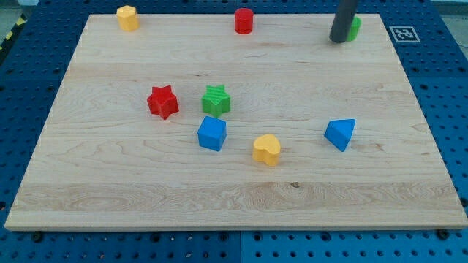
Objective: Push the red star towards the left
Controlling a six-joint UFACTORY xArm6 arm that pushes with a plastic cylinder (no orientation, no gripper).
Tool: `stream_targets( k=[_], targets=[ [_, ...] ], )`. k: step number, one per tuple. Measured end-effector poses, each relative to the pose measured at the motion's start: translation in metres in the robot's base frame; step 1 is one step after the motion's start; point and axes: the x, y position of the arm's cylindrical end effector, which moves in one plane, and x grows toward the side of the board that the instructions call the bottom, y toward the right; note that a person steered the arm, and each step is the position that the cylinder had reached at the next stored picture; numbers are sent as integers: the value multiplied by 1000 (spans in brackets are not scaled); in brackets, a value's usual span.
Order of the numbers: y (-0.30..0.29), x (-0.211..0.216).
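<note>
The red star lies on the wooden board left of the middle. A green star sits just to its right, apart from it. My tip is at the view's top right, far from the red star, right beside a green block that the rod partly hides.
A blue cube lies below the green star. A yellow heart and a blue triangular block lie further right. A yellow hexagonal block and a red cylinder stand along the top edge.
</note>
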Motion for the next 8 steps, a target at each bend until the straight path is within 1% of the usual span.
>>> stream_targets(
  k=[2, 3, 5, 6, 8],
  targets=[
    [32, 1],
    [22, 15],
    [-89, 95],
    [-107, 114],
    [-107, 114]
  ],
)
